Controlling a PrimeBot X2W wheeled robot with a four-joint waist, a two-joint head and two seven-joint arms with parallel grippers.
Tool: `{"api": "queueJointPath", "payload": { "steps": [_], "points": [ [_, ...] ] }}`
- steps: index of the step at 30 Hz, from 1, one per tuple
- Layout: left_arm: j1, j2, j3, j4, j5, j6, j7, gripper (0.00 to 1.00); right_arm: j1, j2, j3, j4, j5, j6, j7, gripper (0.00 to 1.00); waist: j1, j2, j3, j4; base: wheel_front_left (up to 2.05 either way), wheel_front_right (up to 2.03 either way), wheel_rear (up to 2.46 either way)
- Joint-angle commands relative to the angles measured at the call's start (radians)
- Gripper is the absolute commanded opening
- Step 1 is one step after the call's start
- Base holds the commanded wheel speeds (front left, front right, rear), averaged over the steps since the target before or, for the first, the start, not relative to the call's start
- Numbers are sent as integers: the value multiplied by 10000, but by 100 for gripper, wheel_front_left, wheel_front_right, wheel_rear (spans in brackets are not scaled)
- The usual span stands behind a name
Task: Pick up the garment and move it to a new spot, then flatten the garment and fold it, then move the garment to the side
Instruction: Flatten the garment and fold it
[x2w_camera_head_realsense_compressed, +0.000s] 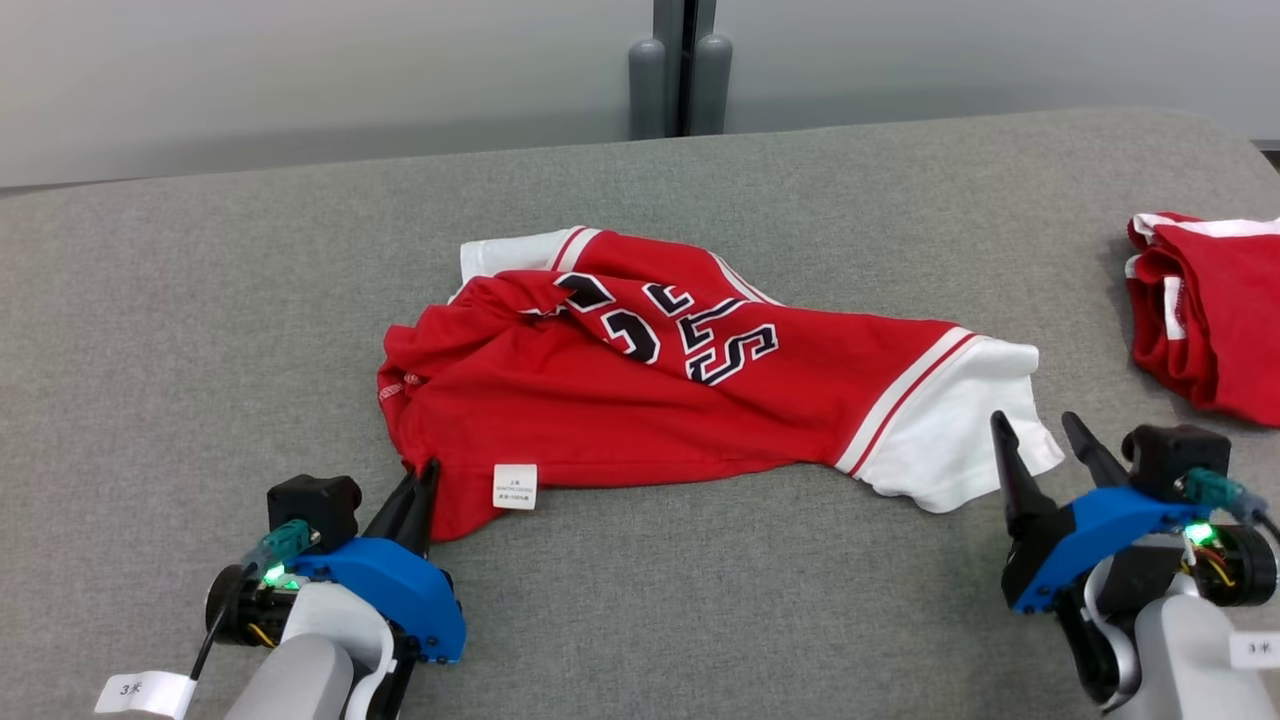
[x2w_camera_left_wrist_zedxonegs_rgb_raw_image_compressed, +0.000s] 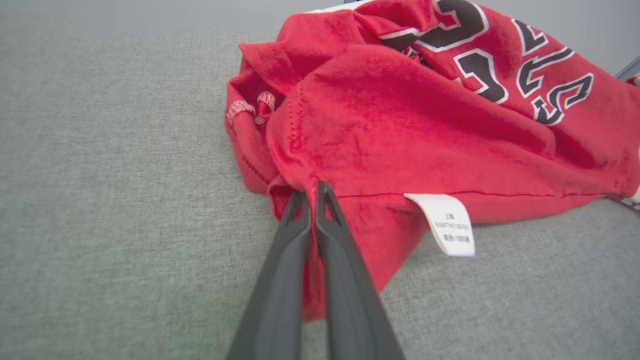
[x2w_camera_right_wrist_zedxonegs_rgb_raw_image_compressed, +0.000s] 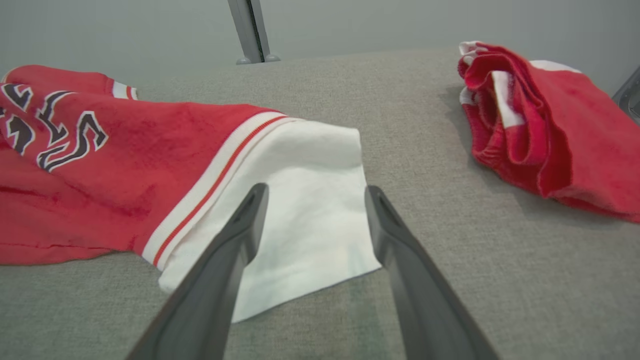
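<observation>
**A:** Why is the left gripper (x2w_camera_left_wrist_zedxonegs_rgb_raw_image_compressed: 312, 192) pinched tight on the shirt's (x2w_camera_head_realsense_compressed: 620, 400) near hem?

**B:** To lift that edge, I'd judge. It clamps red cloth beside the white label (x2w_camera_head_realsense_compressed: 515, 486). The right gripper (x2w_camera_right_wrist_zedxonegs_rgb_raw_image_compressed: 315, 190) gapes wide at the sleeve (x2w_camera_head_realsense_compressed: 950, 420), gripping nothing, likely lining up the second hold.

**A:** And the shirt?

**B:** Crumpled mid-table (x2w_camera_head_realsense_compressed: 200, 300): soft red knit, black lettering, white sleeves edged with stripes, on grey felt. A folded pile (x2w_camera_head_realsense_compressed: 1210, 310) lies far right, well apart.
</observation>
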Motion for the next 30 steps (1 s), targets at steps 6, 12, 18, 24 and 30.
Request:
{"api": "queueJointPath", "payload": {
  "steps": [6, 12, 18, 24, 30],
  "points": [
    [-285, 189, -57, -384, 143, 62, -115, 0, -1135, -46, -1023, 1309, -62, 6, 1118, 100, -1, 0, 332, 119, 0, 0, 0],
    [-406, 190, -187, -578, 200, 5, -65, 0, -2061, -57, -1533, 3197, -577, 9, 2157, 100, -1, 0, 678, 291, 0, 0, 0],
    [-414, 114, -236, -645, 61, -76, -175, 0, -2198, 168, -673, 3987, 168, 32, 2461, 0, -1, 0, 631, 349, 0, 0, 0],
    [-140, 204, 30, -1281, -213, -62, -473, 0, -2068, -83, -32, 1974, 2519, 5, 2072, 0, -1, 0, 131, 293, 0, 0, 0],
    [134, 433, 539, -2791, -923, -157, -295, 0, -1673, -463, 187, -1615, 3981, 6, 2579, 0, -1, 0, -421, 131, 0, 0, 0]
  ]
}}
